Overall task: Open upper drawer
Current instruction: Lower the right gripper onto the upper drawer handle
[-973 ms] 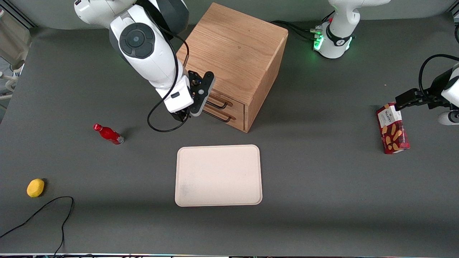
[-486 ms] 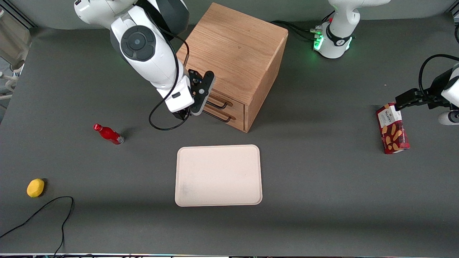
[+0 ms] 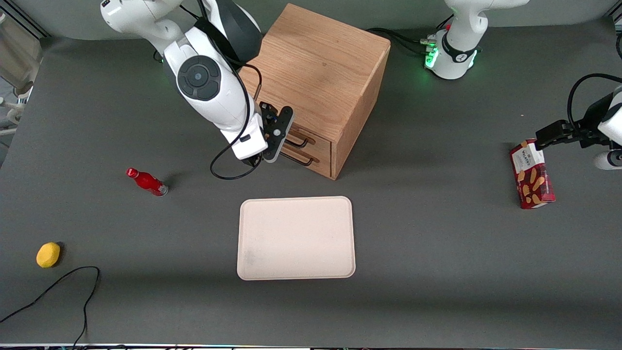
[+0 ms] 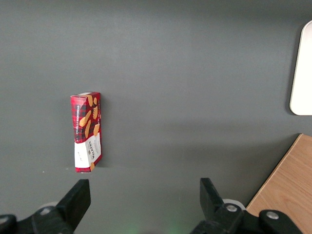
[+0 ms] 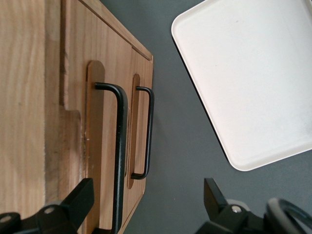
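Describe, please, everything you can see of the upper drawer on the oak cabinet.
The upper drawer is the top one of two matching light-oak fronts on the cabinet. Its black metal bar handle is mounted over a rounded wooden recess. The drawer looks closed, level with the lower front. The gripper sits in front of it, fingers open, one close beside the handle; contact cannot be judged.

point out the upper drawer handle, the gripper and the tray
upper drawer handle (image 5: pixel 120 161), right wrist view, on the black bar
gripper (image 5: pixel 146 207), right wrist view, midway between the fingertips, in front of the drawers
tray (image 3: pixel 296 238), front view, on its bare middle
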You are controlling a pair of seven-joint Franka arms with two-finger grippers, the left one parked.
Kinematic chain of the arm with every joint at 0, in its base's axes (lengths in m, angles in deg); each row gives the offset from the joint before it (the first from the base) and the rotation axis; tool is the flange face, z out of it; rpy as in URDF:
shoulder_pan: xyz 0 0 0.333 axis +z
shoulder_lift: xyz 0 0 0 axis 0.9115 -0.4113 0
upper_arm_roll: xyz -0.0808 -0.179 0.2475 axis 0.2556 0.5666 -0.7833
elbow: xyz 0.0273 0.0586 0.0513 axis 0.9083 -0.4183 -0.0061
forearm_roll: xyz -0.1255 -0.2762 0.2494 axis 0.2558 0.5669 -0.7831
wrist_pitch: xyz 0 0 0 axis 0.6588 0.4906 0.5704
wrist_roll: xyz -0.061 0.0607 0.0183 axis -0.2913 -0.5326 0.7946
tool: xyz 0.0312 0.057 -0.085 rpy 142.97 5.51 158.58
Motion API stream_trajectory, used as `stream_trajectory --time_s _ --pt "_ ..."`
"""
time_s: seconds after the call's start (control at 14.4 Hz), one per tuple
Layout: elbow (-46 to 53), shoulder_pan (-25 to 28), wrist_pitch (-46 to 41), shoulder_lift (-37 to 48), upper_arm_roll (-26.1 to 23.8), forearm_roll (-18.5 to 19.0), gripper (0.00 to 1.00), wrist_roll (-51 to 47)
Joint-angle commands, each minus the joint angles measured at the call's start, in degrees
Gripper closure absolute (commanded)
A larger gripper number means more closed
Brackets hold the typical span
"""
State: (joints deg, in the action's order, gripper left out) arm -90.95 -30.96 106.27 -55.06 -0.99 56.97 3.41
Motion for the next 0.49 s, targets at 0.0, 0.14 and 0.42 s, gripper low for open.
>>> stream_trajectory --time_s 0.0,0.14,0.42 --pt "-2.59 0.14 1.49 1.95 0.16 -1.42 0.0 1.54" --pt "-3.99 0.14 3.06 1.95 0.16 -1.42 0.0 1.54" --pt "-5.75 0.14 5.26 1.95 0.16 -1.25 0.0 1.54"
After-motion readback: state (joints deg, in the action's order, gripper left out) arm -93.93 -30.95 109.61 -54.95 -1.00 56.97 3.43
